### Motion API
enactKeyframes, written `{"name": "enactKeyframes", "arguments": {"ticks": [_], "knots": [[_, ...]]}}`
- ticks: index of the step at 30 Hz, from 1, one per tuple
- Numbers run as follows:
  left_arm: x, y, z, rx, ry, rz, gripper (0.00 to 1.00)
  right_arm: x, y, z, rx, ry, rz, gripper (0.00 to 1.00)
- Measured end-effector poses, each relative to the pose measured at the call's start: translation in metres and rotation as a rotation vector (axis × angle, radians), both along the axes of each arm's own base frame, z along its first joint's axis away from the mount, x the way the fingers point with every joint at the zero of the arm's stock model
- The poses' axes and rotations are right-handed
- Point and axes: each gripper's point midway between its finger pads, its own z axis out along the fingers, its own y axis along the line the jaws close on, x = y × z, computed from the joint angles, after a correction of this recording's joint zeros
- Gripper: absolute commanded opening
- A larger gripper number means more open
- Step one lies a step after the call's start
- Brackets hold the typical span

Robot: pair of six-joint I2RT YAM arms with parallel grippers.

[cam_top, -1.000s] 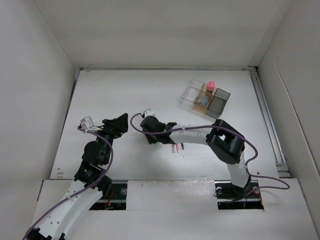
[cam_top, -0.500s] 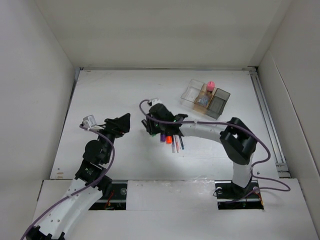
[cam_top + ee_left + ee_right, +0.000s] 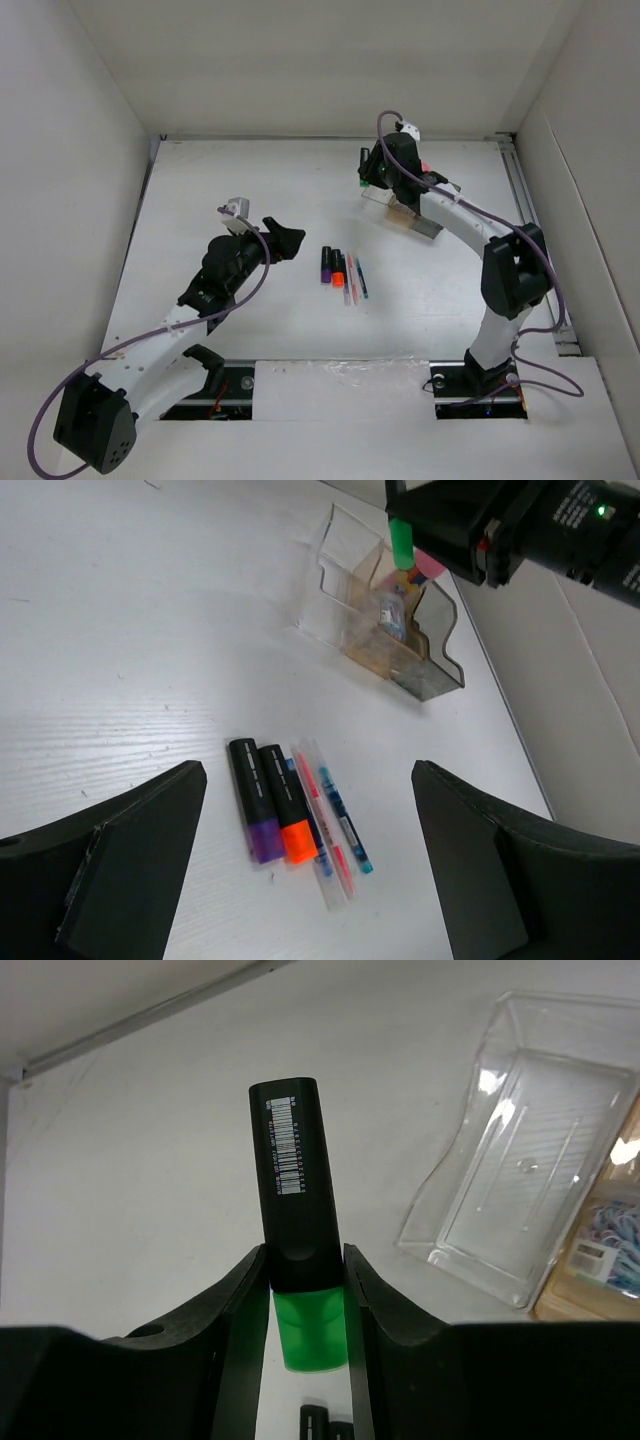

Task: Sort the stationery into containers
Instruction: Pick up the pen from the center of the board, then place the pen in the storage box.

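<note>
My right gripper (image 3: pixel 372 176) is shut on a black marker with a green end (image 3: pixel 298 1210), held above the table just left of the clear box (image 3: pixel 530 1180). The clear box (image 3: pixel 335 590), tan box (image 3: pixel 385 645) and dark grey box (image 3: pixel 437 670) stand in a row, partly hidden under my right arm in the top view. A purple-ended marker (image 3: pixel 326 265), an orange-ended marker (image 3: pixel 338 270), a pink pen (image 3: pixel 349 282) and a blue pen (image 3: pixel 361 280) lie side by side mid-table. My left gripper (image 3: pixel 291 241) is open and empty, left of them.
The tan box holds a small jar (image 3: pixel 392 610), and a bit of pink (image 3: pixel 432 562) shows behind it. White walls enclose the table on three sides. A metal rail (image 3: pixel 535 240) runs along the right edge.
My right gripper has lifted the green-ended marker from the pile and carried it back and right to the boxes. My left arm has moved to the right, toward the pile.
</note>
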Motion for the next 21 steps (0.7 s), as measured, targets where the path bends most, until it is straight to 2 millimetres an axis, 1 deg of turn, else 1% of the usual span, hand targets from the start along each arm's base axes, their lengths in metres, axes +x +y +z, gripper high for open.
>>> {"name": "enactKeyframes", "arguments": {"ticks": [2,4,7,8,10,12,14,18,21], "knots": [[-0.002,-0.004,-0.003,0.008,0.007,-0.026,0.82,0.010,-0.012,0.000,0.003,0.002,-0.045,0.20],[-0.003,-0.005,-0.002,0.010,0.002,-0.038,0.82,0.018,-0.020,-0.005,-0.004,0.009,-0.081,0.21],[-0.003,-0.006,0.000,0.013,-0.004,-0.043,0.82,0.028,-0.033,-0.024,-0.036,0.043,-0.137,0.21],[-0.003,-0.006,0.001,0.013,-0.007,-0.048,0.82,0.030,-0.037,-0.030,-0.052,0.054,-0.156,0.21],[-0.003,-0.007,0.003,0.013,-0.012,-0.054,0.82,0.032,-0.043,-0.050,-0.082,0.089,-0.176,0.21],[-0.003,-0.007,0.004,0.012,-0.017,-0.054,0.82,0.031,-0.048,-0.063,-0.108,0.117,-0.193,0.21],[-0.003,-0.008,0.004,0.013,-0.019,-0.056,0.82,0.031,-0.052,-0.069,-0.118,0.129,-0.202,0.21],[-0.003,-0.008,0.005,0.011,-0.022,-0.058,0.82,0.034,-0.060,-0.068,-0.124,0.126,-0.225,0.22],[-0.003,-0.008,0.005,0.011,-0.022,-0.060,0.82,0.035,-0.066,-0.069,-0.134,0.124,-0.246,0.29]]}}
